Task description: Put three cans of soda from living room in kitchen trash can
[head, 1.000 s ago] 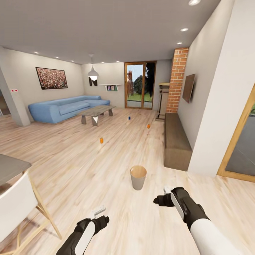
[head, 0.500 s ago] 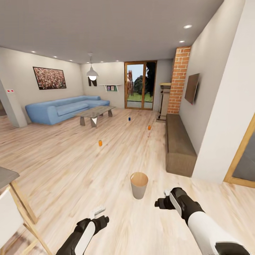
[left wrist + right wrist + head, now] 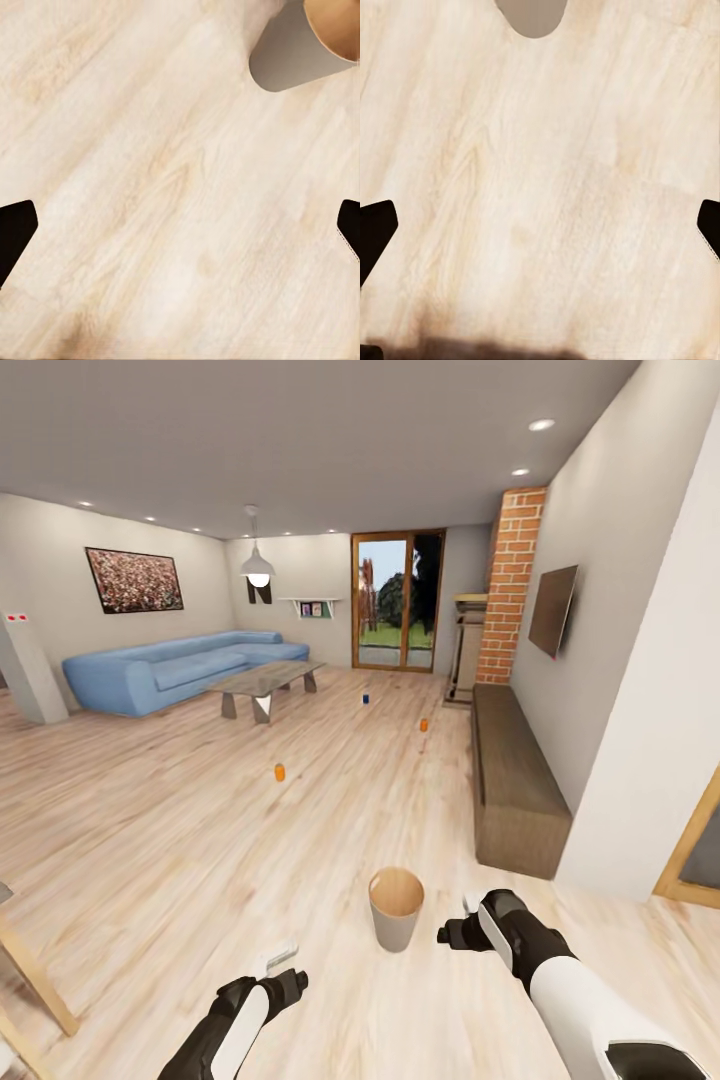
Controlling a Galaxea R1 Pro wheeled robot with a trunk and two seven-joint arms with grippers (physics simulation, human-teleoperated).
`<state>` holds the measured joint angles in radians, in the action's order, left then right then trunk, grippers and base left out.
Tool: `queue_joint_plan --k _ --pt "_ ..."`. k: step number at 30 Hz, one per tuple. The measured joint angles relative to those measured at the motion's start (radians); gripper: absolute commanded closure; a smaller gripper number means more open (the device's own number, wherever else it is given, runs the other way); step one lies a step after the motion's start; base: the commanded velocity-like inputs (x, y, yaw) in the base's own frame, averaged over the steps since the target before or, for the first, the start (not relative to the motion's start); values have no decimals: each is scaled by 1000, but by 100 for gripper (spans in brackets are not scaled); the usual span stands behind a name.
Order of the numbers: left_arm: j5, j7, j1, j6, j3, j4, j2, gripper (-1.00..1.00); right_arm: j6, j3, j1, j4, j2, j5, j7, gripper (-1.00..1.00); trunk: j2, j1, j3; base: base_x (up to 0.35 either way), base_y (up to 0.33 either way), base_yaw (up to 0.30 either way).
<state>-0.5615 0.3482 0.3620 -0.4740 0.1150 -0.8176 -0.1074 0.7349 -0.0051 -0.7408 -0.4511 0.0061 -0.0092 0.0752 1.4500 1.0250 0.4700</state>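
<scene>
blue sofa [image 3: 165, 668], coffee table [image 3: 262, 680], brick column [image 3: 507, 580], glass door [image 3: 397, 602].

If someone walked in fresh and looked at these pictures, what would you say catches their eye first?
Probably the small round pale grey bin with a tan-brown inside, standing alone on the pale wood floor just ahead of the robot, between its two black grippers. Beyond it, three small drink cans stand scattered on the floor: an orange one, another orange one and a dark blue one. At the far left sits a long blue sofa.
</scene>
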Motion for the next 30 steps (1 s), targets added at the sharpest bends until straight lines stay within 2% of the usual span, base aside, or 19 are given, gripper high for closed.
queue_joint_plan --k 30 --pt "-2 0 0 0 0 0 1 -100 -17 0 1 -1 -1 -2 1 -100 0 0 0 345 0 0"
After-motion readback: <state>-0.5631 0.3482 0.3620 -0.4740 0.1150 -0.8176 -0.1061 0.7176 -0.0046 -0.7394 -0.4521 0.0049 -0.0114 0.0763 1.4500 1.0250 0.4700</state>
